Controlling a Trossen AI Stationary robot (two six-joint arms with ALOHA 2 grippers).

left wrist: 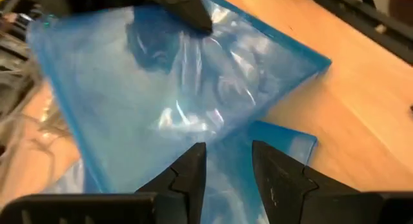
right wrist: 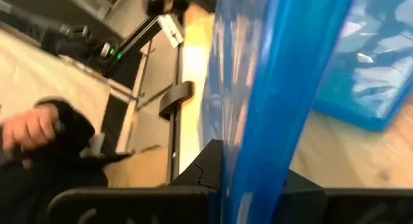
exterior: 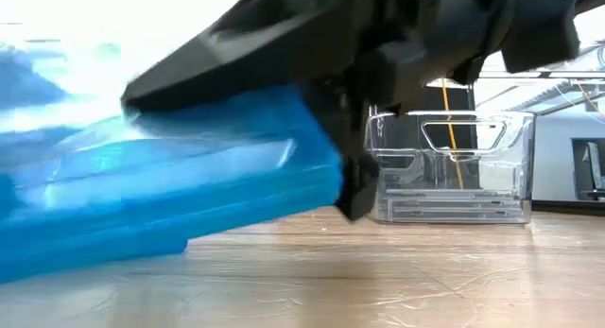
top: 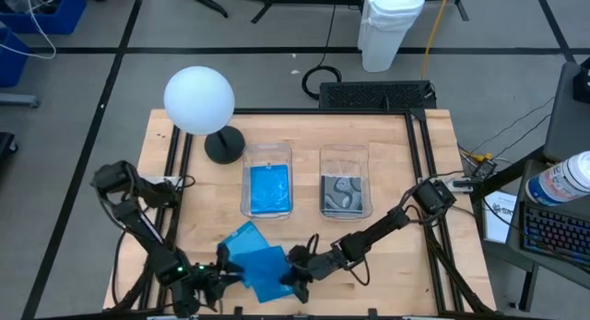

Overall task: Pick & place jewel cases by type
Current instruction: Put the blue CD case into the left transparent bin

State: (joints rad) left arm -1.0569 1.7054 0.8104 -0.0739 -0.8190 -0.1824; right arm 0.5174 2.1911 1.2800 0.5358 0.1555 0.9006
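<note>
Two bright blue jewel cases lie near the table's front middle. My right gripper [top: 297, 269] is shut on the nearer case [top: 267, 274], which is tilted in the low view [exterior: 170, 196]. The other blue case [top: 241, 239] lies partly under it, flat on the table. My left gripper [top: 221, 272] is open at the held case's left side, with its fingertips [left wrist: 193, 166] just over the blue plastic. Two clear bins stand behind: one holds blue cases [top: 267, 186], the other grey-patterned cases [top: 346, 193]. My right gripper pinches the nearer blue case at its right edge [exterior: 326, 167], with one finger on top and one [exterior: 354, 191] beneath. The fingers come about level from the table's right. The case is tilted: its right edge is raised and its left end stays low over the other case. Whether my left gripper touches the blue case, I cannot tell.
A lamp with a white ball shade [top: 198, 99] and dark round base [top: 224, 145] stands at the far left of the table. Black frame rails [top: 419, 163] run along the table's sides. Bare wood [top: 396, 265] lies to the right of the cases.
</note>
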